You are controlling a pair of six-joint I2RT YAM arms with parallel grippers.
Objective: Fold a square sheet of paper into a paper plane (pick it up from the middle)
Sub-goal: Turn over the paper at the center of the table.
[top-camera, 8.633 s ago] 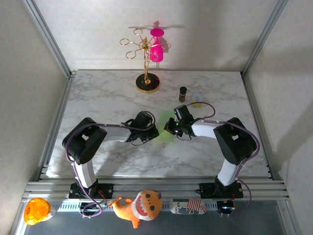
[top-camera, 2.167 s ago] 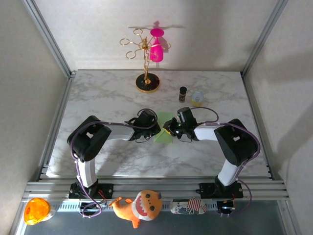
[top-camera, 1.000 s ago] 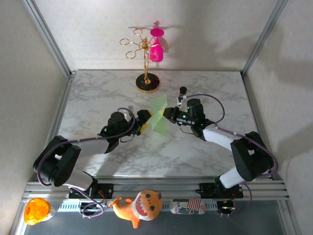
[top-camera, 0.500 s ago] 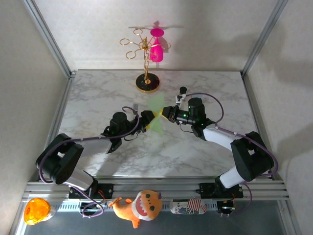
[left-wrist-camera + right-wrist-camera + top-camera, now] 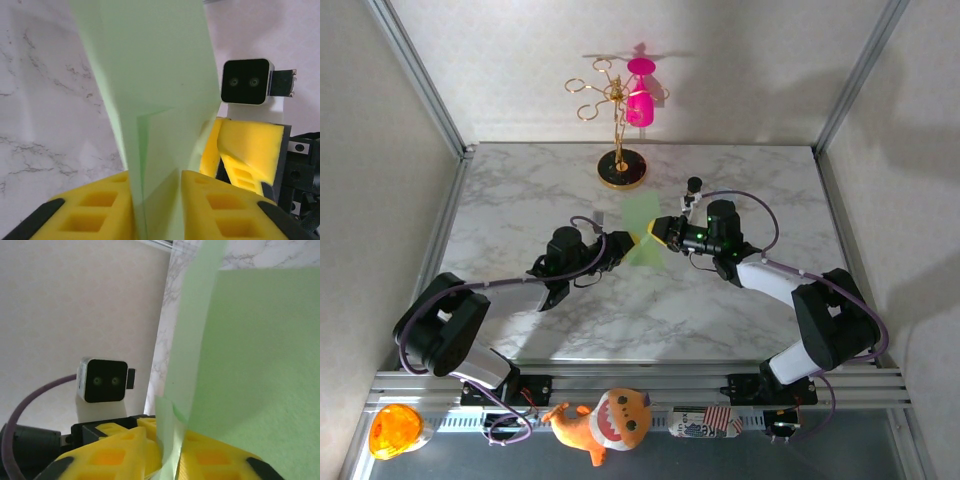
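Fingers (image 5: 90,210) of the left gripper (image 5: 155,202), which stood wide apart beside the paper 1 second ago, are now closing on the folded green sheet (image 5: 150,65). Its 2 yellow pads close in on the sheet's lower edge from both sides. The sheet rises straight up from between them, clear of the marble table (image 5: 520,200). Just past those fingertips, on the sheet's far side, sits the right gripper (image 5: 170,450). The paper also runs down between its 2 pads, but I cannot tell whether they are pinching it or have begun to let go. In the top view the sheet stands in the air between the 2 grippers, which meet nose to nose. My reading is that the left is about to take its hold, so this is a handover or regrip. That should free the right to shift for the next crease, though if both slacken together the sheet drops.
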